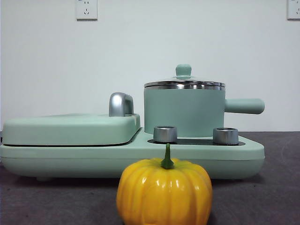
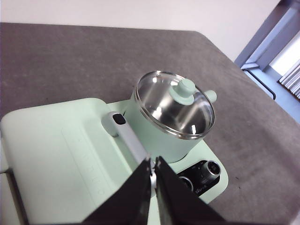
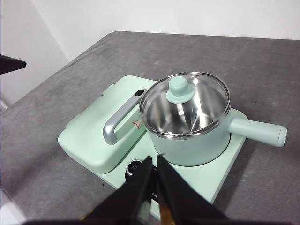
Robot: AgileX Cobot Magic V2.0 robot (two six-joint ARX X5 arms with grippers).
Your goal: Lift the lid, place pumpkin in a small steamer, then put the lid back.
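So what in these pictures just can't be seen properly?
- pumpkin: front view cuts off its base at the lower edge; the left wrist view misses it altogether.
- small steamer: the front view shows nothing of the inside under the lid.
- appliance knobs: partly hidden by the left gripper; markings too small.
- right gripper: covers the appliance's near edge.

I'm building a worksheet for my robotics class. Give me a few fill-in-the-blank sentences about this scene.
1. The lid sits on the small steamer and has a mint-green ____ on top.
2. The pumpkin stands on the ____, in front of the appliance base.
3. The pumpkin's stem is ____ in colour.
4. Both end effectors, left and right, have their jaws ____.

Missing words: knob; table; green; shut
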